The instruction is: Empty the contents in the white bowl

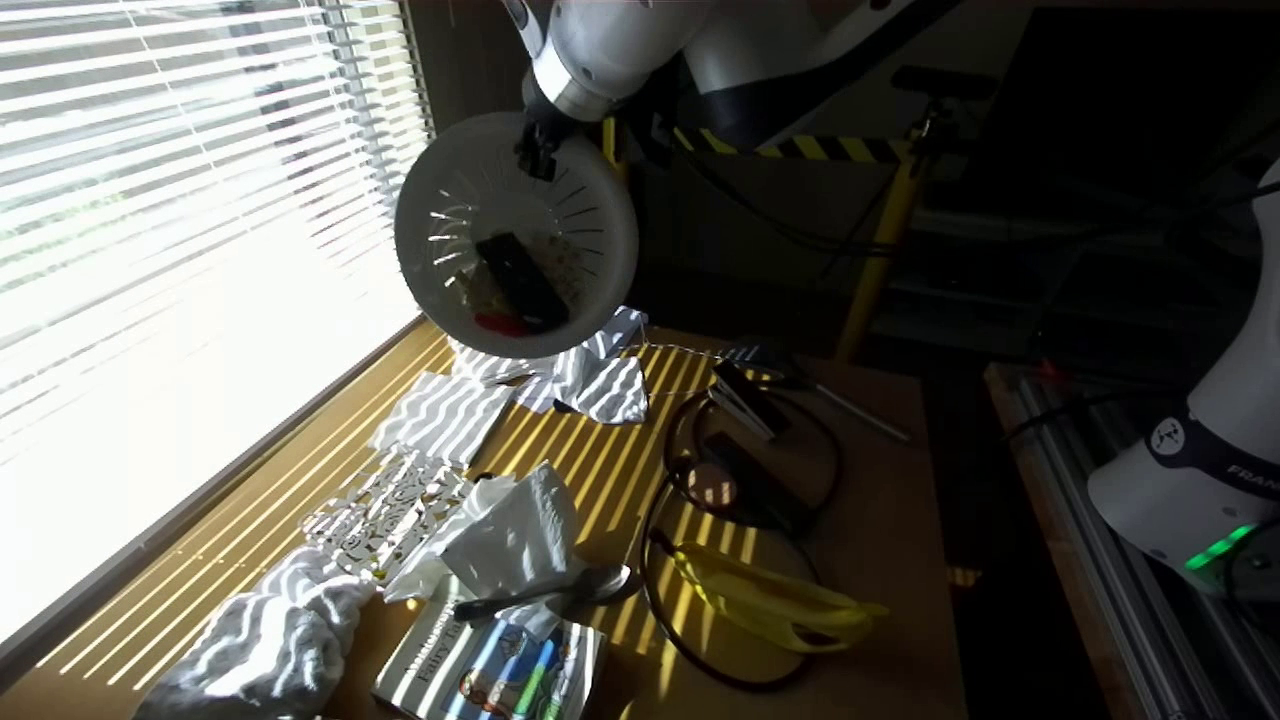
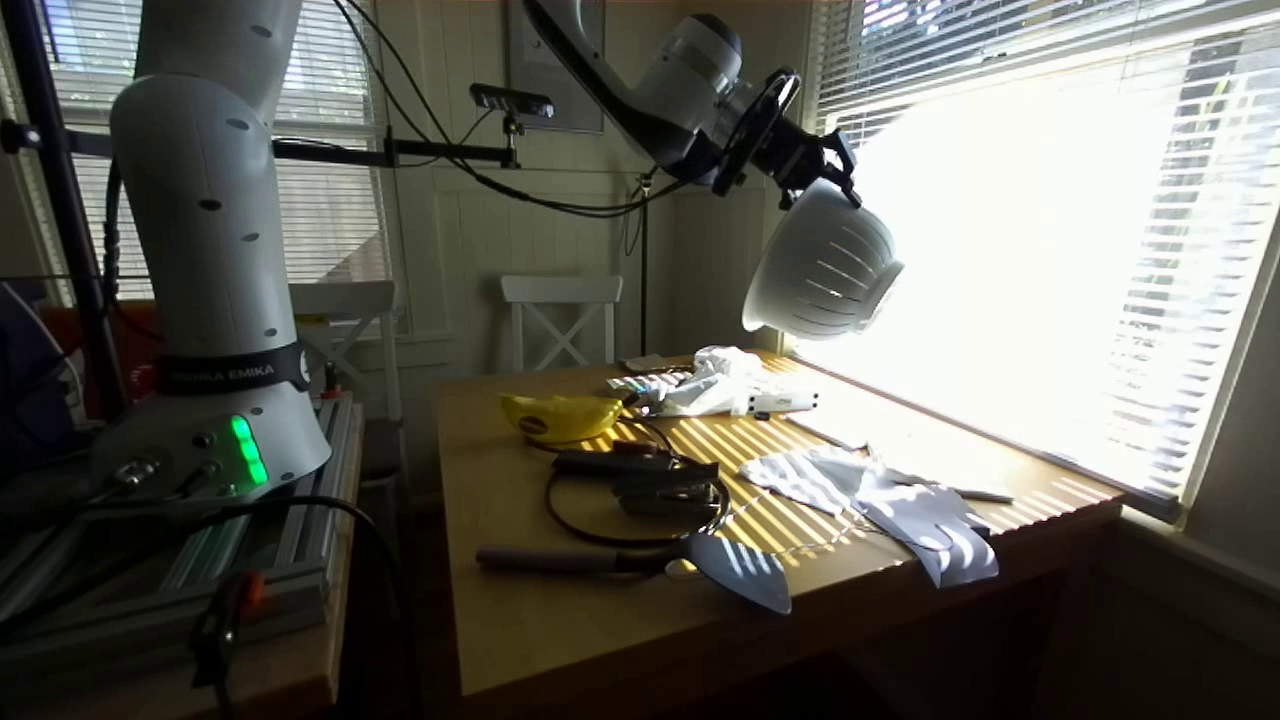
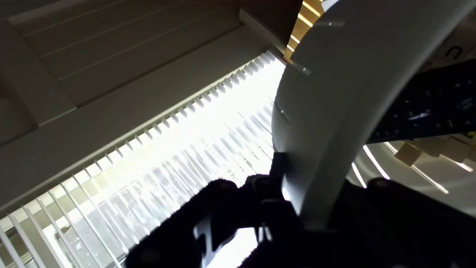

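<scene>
The white bowl (image 1: 418,235) has slotted walls and hangs tilted in the air above the table's window end. It also shows in an exterior view (image 2: 822,268) from outside. My gripper (image 1: 538,160) is shut on its upper rim; in the wrist view the gripper (image 3: 314,186) has one finger on each side of the bowl's wall (image 3: 327,85). Inside lie a black remote-like object (image 1: 522,282), a red item (image 1: 502,324) and small wooden blocks (image 3: 408,153). The black object (image 3: 431,102) also shows in the wrist view, cut off at the right. The fingers are dark there.
White cloths (image 1: 600,385) lie under the bowl. The table (image 2: 520,620) also holds a spatula (image 2: 735,570), a yellow banana-like object (image 1: 765,600), a black cable loop, a stapler (image 1: 748,402) and a book (image 1: 500,665). A window with blinds (image 2: 1010,260) runs along the table.
</scene>
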`<action>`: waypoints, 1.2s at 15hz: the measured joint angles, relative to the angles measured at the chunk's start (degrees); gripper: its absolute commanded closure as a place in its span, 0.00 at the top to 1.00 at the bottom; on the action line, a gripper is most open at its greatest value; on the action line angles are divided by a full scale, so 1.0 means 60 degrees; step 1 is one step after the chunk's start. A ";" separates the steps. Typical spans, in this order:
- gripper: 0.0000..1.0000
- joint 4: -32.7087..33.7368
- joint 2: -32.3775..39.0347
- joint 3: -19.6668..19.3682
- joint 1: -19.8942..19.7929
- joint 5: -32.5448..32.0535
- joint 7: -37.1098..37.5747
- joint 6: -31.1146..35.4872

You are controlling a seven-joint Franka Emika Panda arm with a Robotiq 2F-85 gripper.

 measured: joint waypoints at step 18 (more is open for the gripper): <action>0.03 -0.2277 -0.0265 0.0729 0.0795 -0.6248 0.3019 -0.1667</action>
